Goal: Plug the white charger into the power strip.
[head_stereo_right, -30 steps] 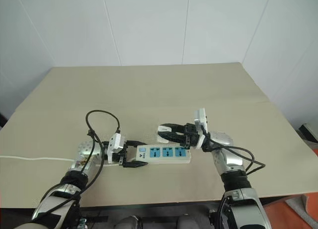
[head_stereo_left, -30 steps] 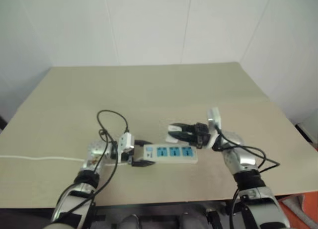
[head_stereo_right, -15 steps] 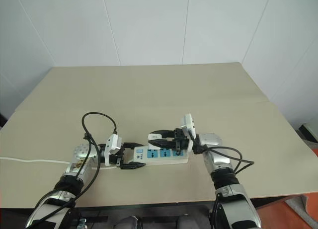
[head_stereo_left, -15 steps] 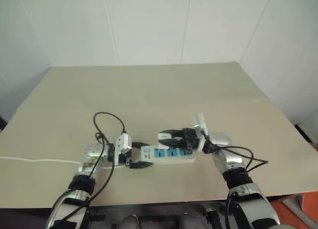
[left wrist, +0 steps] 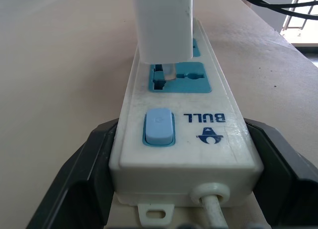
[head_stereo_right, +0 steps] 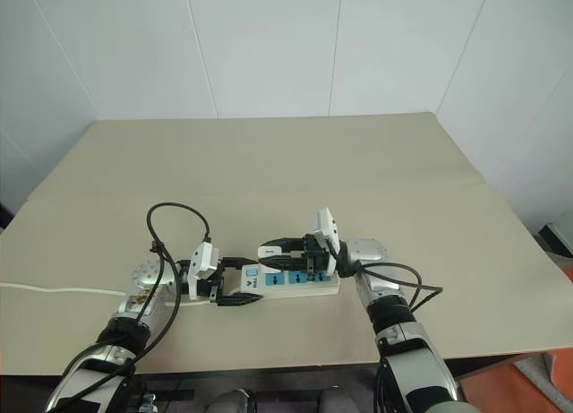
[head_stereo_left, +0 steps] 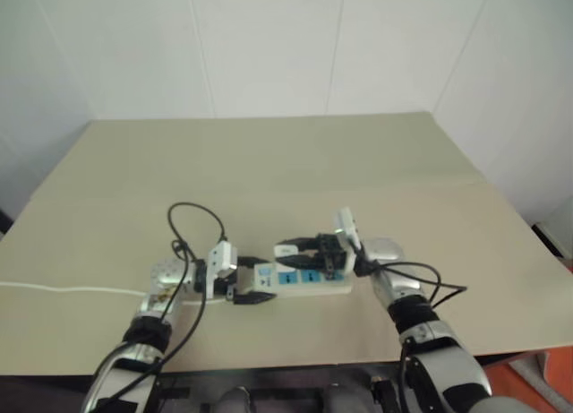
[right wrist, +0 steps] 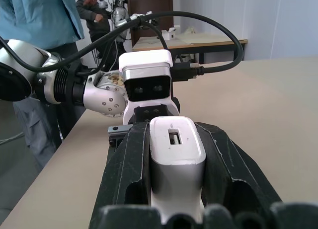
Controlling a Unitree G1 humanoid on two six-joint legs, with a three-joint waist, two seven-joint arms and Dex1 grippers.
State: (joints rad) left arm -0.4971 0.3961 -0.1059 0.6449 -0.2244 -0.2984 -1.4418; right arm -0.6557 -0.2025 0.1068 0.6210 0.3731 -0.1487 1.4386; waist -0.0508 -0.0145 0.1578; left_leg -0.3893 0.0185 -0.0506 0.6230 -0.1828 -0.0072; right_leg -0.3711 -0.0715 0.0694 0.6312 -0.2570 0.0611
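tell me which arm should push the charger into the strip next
The right. Its gripper is shut on the white charger, whose prongs sit at the first socket of the power strip. The left gripper is busy clamping the strip's switch end.

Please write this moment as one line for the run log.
left gripper: shut on strip | right gripper: shut on charger | charger: above socket nearest switch, prongs entering, not seated
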